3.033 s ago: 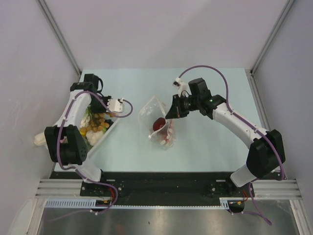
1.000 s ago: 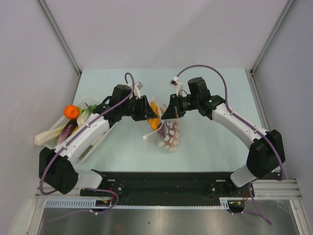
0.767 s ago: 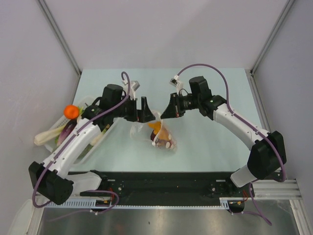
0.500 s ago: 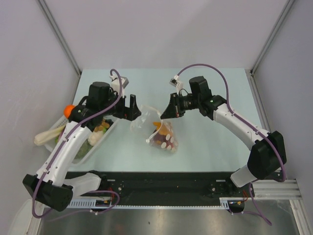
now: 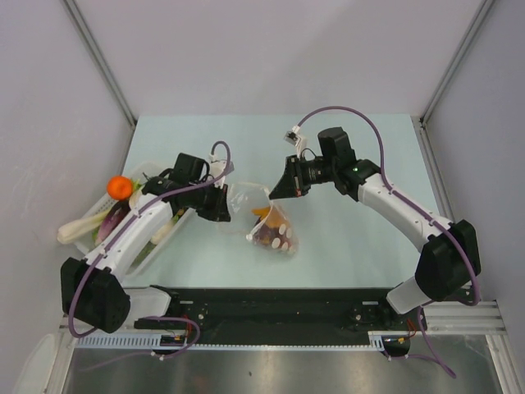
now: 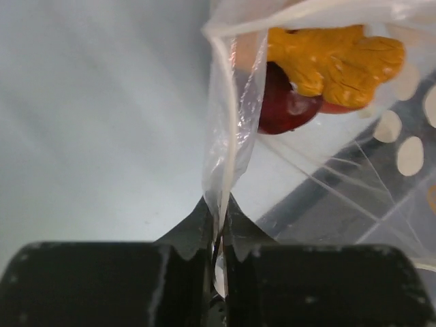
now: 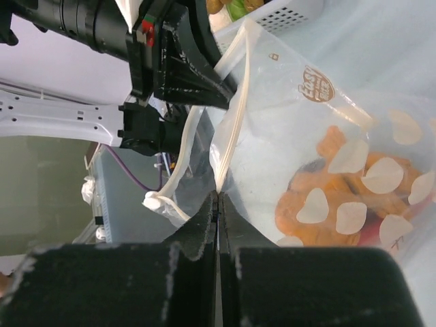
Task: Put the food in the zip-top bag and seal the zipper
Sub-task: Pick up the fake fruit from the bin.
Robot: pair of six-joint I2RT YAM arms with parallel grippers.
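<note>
Change: since half a second ago my left gripper [image 5: 223,205] has swung in from beside the tray, where its jaws stood wide, and has closed on the bag's left rim.
Zip-top bag [image 5: 269,228]: it sits on the table between my two arms, with the filled end toward me and the mouth on the far side, held up by both grippers.
Food [image 6: 334,58]: orange and dark red pieces lie inside, at the bottom of the bag.
Left fingers [image 6: 197,228]: they pinch a fold of the clear film at the rim.
Right gripper [image 7: 218,203]: its fingers are pressed together on the opposite rim, at the zipper [image 7: 234,88].
Step, as I judge it: handling the mouth, with the zipper not yet sealed.
Next move: it calls for laying the two strips flat against each other before any pressing along them.
Tray [image 7: 293,13]: at my left, it holds more pieces, with an orange fruit [image 5: 120,187] at its far end.
Table [image 5: 361,238]: pale blue-green and matte.
Room: plain pale walls, with metal posts at the far corners.
</note>
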